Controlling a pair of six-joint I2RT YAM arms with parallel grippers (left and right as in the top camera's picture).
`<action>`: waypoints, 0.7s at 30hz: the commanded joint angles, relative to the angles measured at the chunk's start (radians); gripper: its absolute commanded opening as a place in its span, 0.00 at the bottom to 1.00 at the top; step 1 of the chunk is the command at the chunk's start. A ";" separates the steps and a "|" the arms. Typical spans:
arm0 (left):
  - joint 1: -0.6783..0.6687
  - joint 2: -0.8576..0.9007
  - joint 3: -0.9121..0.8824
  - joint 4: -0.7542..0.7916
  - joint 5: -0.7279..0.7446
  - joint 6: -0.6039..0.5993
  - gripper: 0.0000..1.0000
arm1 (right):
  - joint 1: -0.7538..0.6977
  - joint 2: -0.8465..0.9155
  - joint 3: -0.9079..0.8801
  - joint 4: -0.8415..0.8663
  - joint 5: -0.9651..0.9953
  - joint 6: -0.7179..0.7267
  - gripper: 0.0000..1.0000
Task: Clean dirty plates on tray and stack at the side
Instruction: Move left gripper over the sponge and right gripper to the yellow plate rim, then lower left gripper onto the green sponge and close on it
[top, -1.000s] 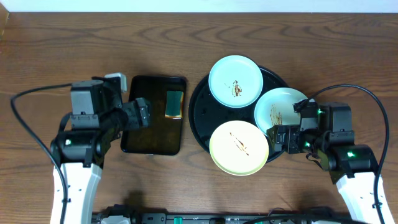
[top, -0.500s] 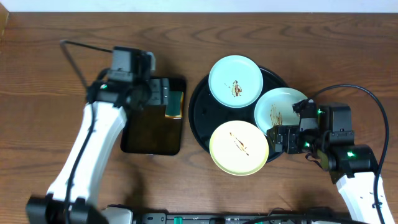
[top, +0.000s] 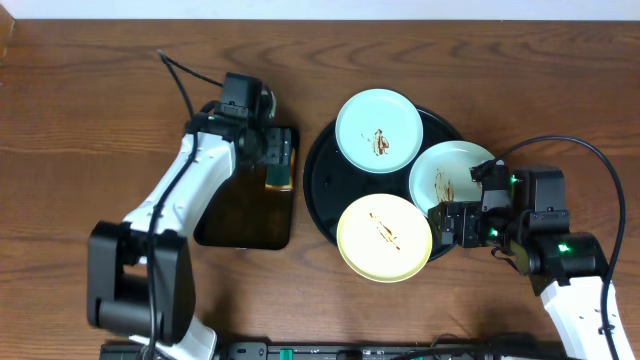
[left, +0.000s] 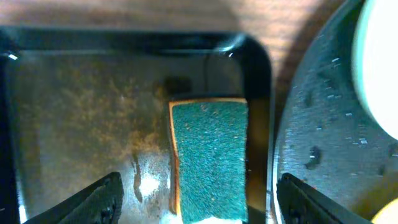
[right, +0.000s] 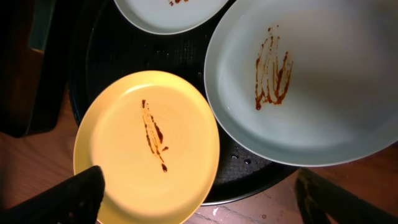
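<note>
Three plates lie on the round black tray (top: 318, 190): a mint one (top: 378, 130) at the back, a mint-white one (top: 455, 175) on the right and a yellow one (top: 384, 237) in front, each with a brown smear. My left gripper (left: 199, 202) hangs open over a green sponge (left: 210, 158), one finger on each side with gaps between. My right gripper (right: 202, 202) is open above the near rim of the tray (right: 143, 53), between the yellow plate (right: 146, 146) and the smeared mint-white plate (right: 311, 74).
The sponge (top: 279, 165) lies at the back right of a wet rectangular black tray (top: 240, 215), left of the round tray. Brown wood tabletop (top: 90, 90) surrounds both trays. The right arm's cable (top: 580, 150) loops over the table's right side.
My left arm has swung from the left of the rectangular tray up and right, over the sponge. The right arm and the plates have not moved.
</note>
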 joint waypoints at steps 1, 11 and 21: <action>-0.002 0.042 0.009 0.002 -0.020 0.014 0.79 | 0.008 0.000 0.014 -0.001 -0.011 0.008 0.97; -0.002 0.105 0.009 0.008 -0.019 0.013 0.74 | 0.008 0.000 0.014 0.003 -0.011 0.008 0.95; -0.002 0.111 0.003 0.008 -0.019 0.013 0.72 | 0.008 0.000 0.014 0.003 -0.011 0.008 0.95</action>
